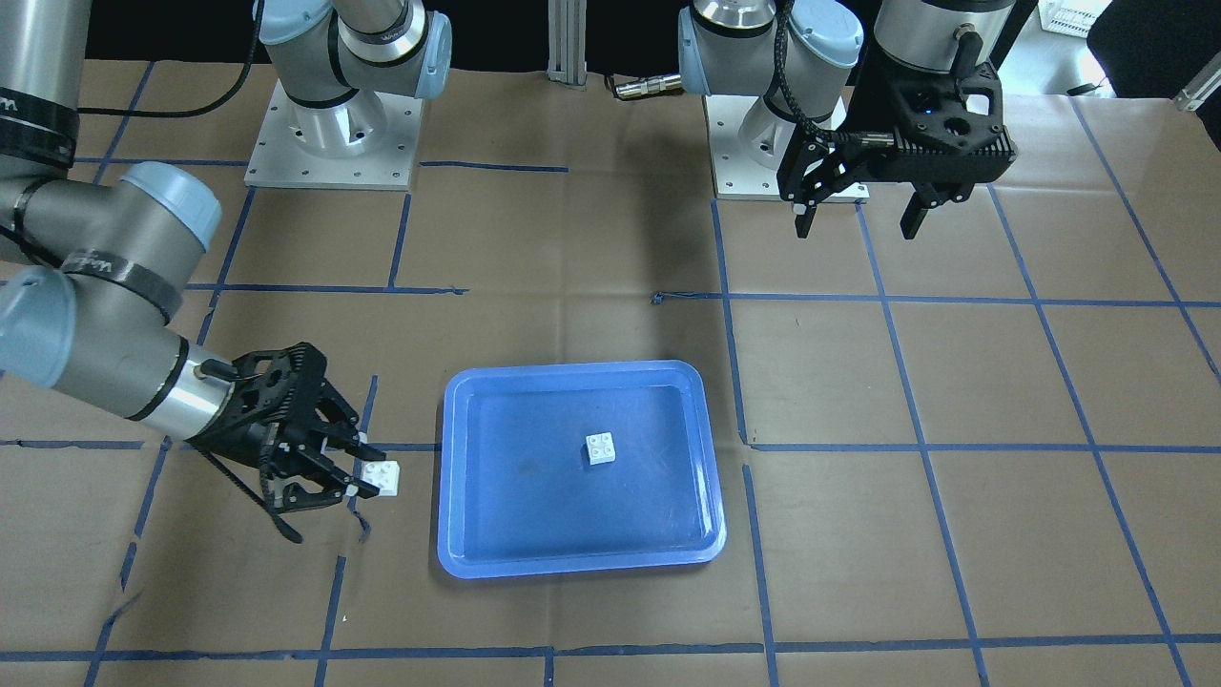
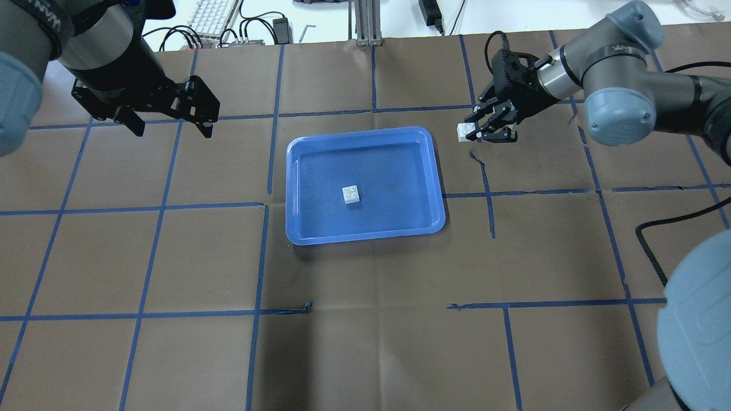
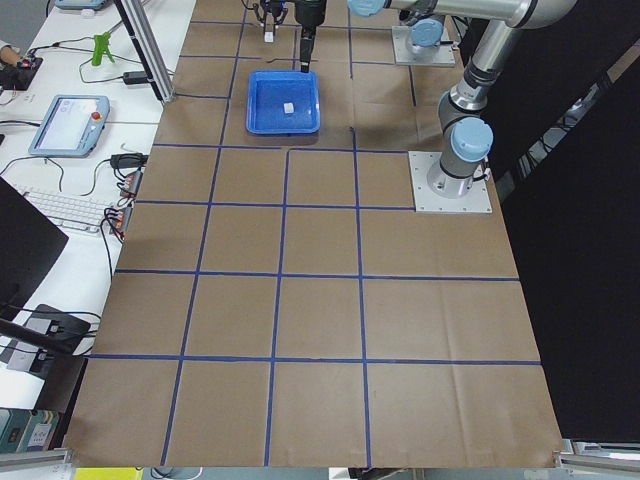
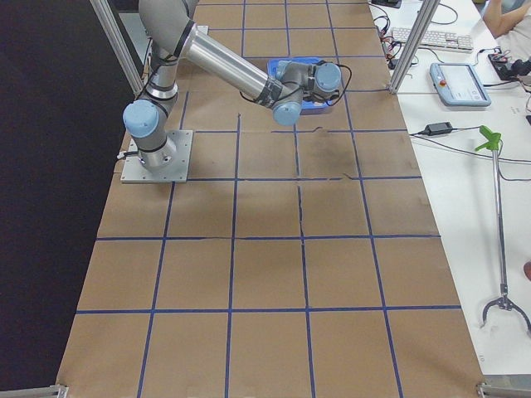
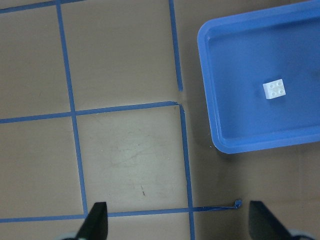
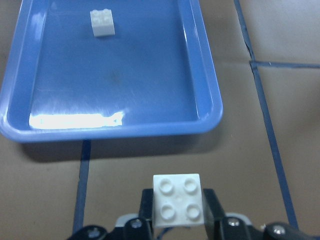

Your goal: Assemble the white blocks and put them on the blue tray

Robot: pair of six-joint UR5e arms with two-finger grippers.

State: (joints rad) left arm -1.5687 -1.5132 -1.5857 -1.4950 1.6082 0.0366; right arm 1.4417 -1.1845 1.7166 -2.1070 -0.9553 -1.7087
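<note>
While the desk (image 2: 365, 319) carries the blue tray (image 2: 365, 237) near its middle, the left tool (image 2: 173, 131) hangs well apart from the tray, its fingers spread wide and holding nothing. The right tool (image 2: 477, 132), just outside the tray's far corner, is clamped on one white block (image 2: 464, 132). The second white block (image 2: 351, 194) sits studs-up near the tray's centre.

one block (image 1: 601, 447) inside tray (image 1: 582, 563), second block (image 1: 382, 476) in right claw (image 1: 367, 474), beside tray
</note>
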